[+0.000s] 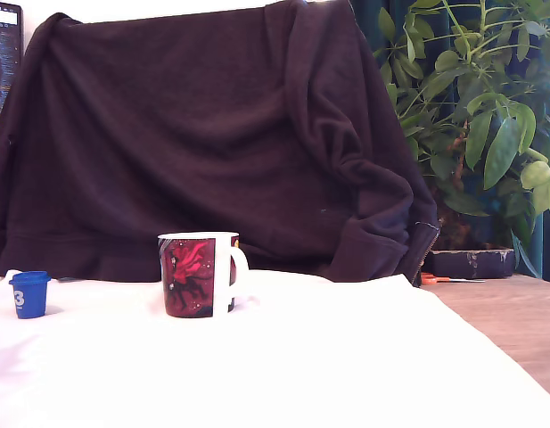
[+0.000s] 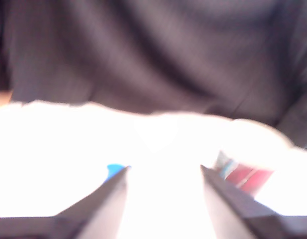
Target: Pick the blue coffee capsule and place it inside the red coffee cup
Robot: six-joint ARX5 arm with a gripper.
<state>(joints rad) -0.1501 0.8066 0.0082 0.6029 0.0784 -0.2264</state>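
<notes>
Pretty much nothing done yet, far as I can tell. The blue coffee capsule [image 1: 29, 293] is sitting upright on the white-covered tabletop [image 1: 301, 366] at the far left of the exterior view, well apart from the red coffee cup [image 1: 200, 275], which stands nearer the middle with its white handle pointing to that view's right. I can't see down into the cup, but the capsule is clearly out on the cloth.

The arm isn't in the exterior view at all. The wrist view is blurry, but you can see the gripper [image 2: 164, 172] with its two dark fingers [image 2: 111, 196] spread wide and nothing between them, just bright cloth. A bit of blue peeks past one finger and a smear of red past the other.

So the whole job is left: reach the capsule, grab it, carry it over, drop it in the cup. A dark blanket [image 1: 203, 134] and a houseplant [image 1: 480, 107] sit behind.
</notes>
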